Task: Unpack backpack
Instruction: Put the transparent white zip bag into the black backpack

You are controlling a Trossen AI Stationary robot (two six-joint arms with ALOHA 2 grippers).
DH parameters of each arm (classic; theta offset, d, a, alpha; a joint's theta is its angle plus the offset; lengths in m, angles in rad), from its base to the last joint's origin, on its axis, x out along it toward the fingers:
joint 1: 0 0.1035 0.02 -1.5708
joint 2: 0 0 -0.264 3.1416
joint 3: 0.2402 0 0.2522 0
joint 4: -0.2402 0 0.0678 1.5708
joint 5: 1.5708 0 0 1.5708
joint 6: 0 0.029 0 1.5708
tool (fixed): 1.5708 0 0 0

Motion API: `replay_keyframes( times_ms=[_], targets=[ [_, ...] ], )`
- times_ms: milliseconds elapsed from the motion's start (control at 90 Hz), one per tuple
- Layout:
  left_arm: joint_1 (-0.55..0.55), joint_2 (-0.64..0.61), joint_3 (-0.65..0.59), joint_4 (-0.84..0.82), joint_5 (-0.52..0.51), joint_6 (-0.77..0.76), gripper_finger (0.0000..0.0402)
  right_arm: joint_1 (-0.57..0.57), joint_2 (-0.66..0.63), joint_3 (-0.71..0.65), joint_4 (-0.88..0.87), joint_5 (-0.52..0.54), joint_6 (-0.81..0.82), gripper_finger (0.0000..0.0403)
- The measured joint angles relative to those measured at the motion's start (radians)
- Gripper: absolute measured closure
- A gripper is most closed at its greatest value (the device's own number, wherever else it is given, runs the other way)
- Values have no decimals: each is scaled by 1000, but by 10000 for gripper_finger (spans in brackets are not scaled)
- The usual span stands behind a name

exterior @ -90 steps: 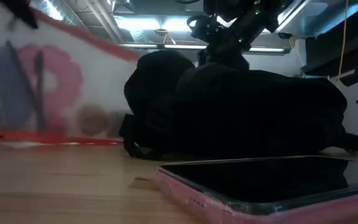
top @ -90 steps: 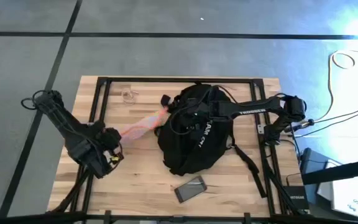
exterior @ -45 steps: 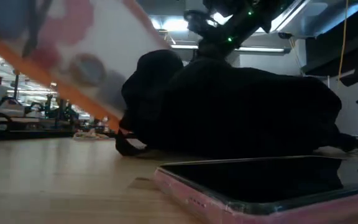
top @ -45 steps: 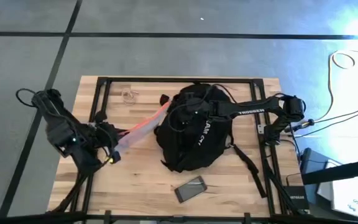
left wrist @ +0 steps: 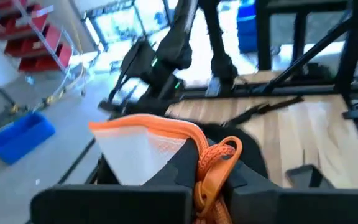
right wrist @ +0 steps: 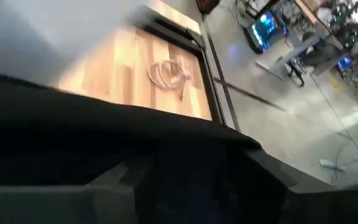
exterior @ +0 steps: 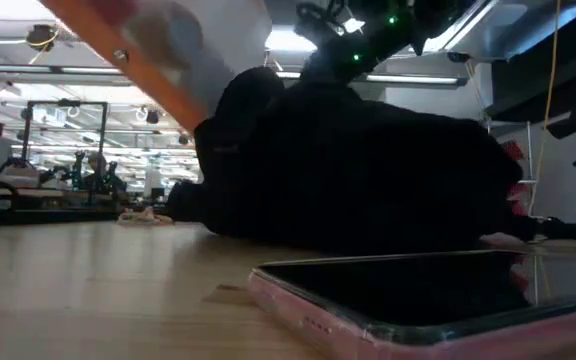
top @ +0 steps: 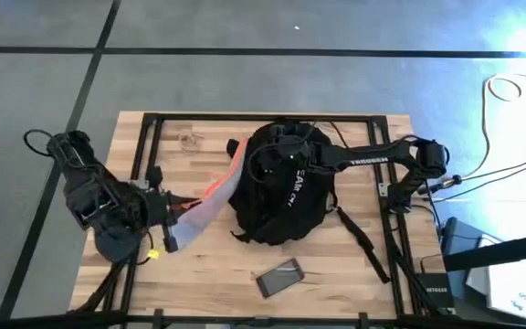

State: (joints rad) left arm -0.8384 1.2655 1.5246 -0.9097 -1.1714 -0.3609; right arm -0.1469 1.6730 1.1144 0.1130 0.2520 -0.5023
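Left end effector (top: 165, 222) clamps the orange-edged white pouch (top: 206, 196) left of the backpack (top: 281, 187) mid-tabletop; should pull it clear while right end effector (top: 268, 155), grip unclear, pins the backpack's top.

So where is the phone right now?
In the high view the phone lies flat near the table's front edge, just in front of the backpack and apart from it; it also fills the low view's foreground.
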Motion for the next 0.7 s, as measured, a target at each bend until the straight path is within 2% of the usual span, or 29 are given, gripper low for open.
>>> replay_keyframes(
  times_ms=[122, 222, 389, 456, 522, 700],
  targets=[
    [-16, 0, 0, 125, -5, 141, 401, -16, 0, 0, -6, 3, 1, 243],
    [-19, 0, 0, 200, 4, 196, 401, -18, 0, 0, 16, 3, 1, 243],
    [-18, 5, 1, 376, 147, 268, 401, -16, 0, 0, 42, -2, 23, 243],
    [-19, 16, 1, 430, 173, 318, 401, -18, 0, 2, 38, -42, 24, 243],
    [-21, 29, 0, 473, 201, 347, 401, -17, 0, 22, -8, -39, 26, 242],
    [-24, 55, 0, 615, 311, 453, 401, -19, -2, 55, -93, 75, -27, 229]
  ],
)
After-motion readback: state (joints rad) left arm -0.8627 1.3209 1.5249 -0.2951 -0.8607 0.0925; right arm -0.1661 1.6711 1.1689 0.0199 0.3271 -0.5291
